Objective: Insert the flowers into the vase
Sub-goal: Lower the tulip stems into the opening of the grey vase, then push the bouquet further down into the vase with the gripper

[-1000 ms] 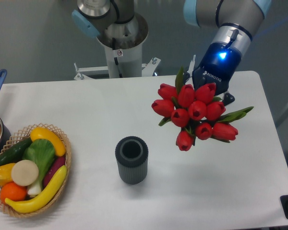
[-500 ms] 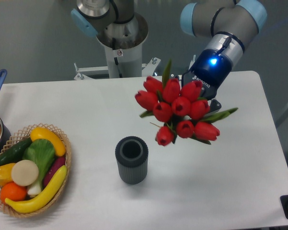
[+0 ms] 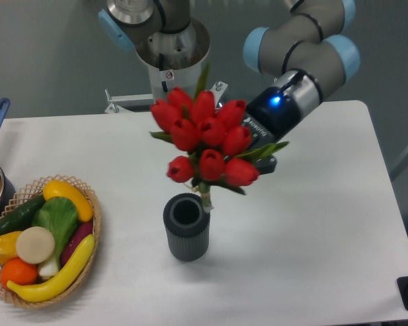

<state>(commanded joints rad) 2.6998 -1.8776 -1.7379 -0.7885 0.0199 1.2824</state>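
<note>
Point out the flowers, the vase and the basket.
flowers (image 3: 207, 139): fixed camera, on a red bud in the middle of the bunch.
vase (image 3: 187, 241): fixed camera, on the ribbed side below the mouth.
basket (image 3: 94, 204): fixed camera, on the woven rim at its right edge.

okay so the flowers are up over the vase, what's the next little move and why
Probably nudge the flowers slightly left, then lower them. The stem tip appears just right of the vase mouth, which is open and upright, with the gripper mostly hidden behind the blooms.
</note>
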